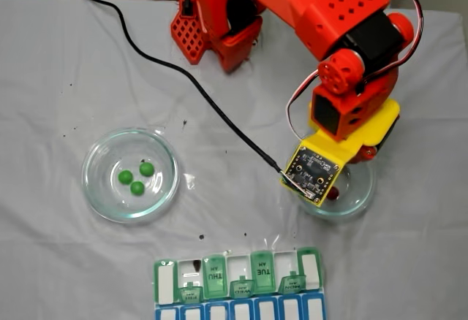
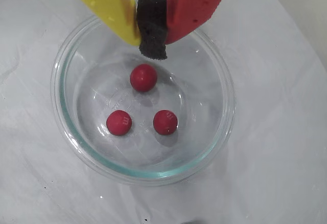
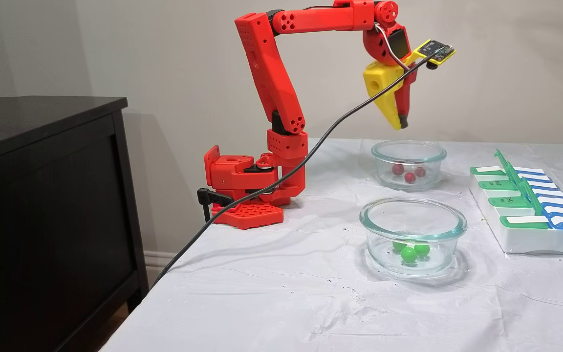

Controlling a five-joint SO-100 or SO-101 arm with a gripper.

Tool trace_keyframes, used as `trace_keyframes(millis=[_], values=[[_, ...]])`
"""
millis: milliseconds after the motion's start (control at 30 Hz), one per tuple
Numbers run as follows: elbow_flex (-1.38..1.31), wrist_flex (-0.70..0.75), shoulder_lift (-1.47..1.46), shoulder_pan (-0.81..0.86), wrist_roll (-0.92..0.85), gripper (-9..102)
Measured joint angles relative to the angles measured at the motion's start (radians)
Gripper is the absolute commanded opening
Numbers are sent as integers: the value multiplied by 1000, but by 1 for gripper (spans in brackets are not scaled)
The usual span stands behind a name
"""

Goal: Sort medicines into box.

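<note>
Left in the wrist view, the yellow finger [image 2: 110, 6] is seen pressed against the dark foam pad [image 2: 152, 27], with the red finger [image 2: 196, 4] closing in from the right: the gripper [image 2: 152, 47] is held narrow, nothing carried. Directly below the tips, inside the glass dish [image 2: 66, 127], three red balls are laid out; the nearest red ball [image 2: 143, 77] sits just under the pad, the other two farther off. A straight drop, with the jaws spread first, is judged to be what is called for. To the right in a fixed view, the pill organiser [image 3: 530, 234] is found, well apart from the dish.
</note>
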Motion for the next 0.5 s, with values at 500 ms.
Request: trace_keyframes(millis=[500], values=[[71, -63, -60, -37, 0, 19]])
